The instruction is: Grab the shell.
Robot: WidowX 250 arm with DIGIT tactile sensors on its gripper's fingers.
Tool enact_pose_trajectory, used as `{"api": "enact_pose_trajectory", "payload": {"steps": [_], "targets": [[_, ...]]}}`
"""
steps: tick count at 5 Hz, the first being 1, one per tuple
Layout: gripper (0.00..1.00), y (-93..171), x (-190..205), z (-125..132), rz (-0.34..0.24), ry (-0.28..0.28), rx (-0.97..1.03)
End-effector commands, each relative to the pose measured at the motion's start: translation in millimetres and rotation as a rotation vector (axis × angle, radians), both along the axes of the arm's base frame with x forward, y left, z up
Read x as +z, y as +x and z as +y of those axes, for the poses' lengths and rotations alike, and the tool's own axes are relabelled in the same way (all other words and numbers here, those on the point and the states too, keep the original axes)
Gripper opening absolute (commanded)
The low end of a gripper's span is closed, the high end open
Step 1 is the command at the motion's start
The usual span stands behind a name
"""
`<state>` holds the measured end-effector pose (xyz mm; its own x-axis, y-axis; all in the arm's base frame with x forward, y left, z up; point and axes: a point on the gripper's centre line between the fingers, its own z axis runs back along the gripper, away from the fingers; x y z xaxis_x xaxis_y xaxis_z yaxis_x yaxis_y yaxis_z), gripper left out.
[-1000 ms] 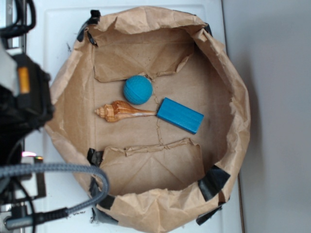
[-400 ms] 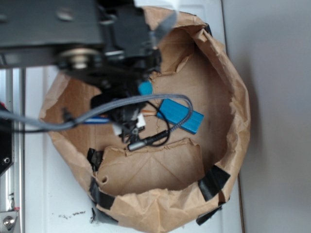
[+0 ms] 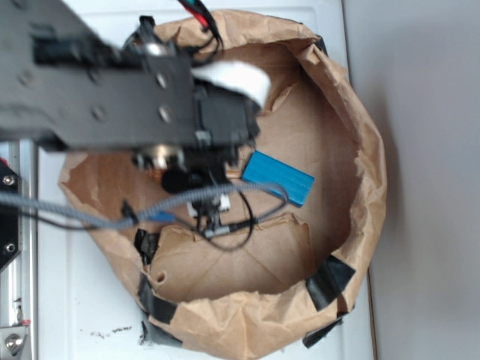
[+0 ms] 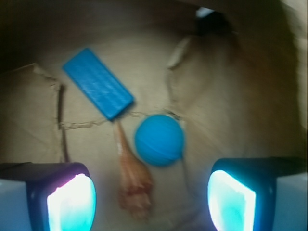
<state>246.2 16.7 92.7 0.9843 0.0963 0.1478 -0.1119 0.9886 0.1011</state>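
Hand hangs spread wide above shell, with ball and block beside.

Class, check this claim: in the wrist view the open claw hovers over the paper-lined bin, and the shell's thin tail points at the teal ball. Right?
Not quite. The wrist view shows the shell's thin tail pointing at the blue block; the teal ball lies beside it. The claw is open over the bin.

Shell between spread end effector fingers, teal ball just beside, blue block at its tail.
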Motion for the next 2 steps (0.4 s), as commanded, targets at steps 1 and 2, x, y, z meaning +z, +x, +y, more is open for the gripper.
{"api": "enact_pose_trajectory", "payload": {"steps": [1,2], "targets": [[1.0,-1,-26,-14,0.003,0.027,-0.033],[1.0,-5,-41,-20,0.034,0.055,-0.038]]}}
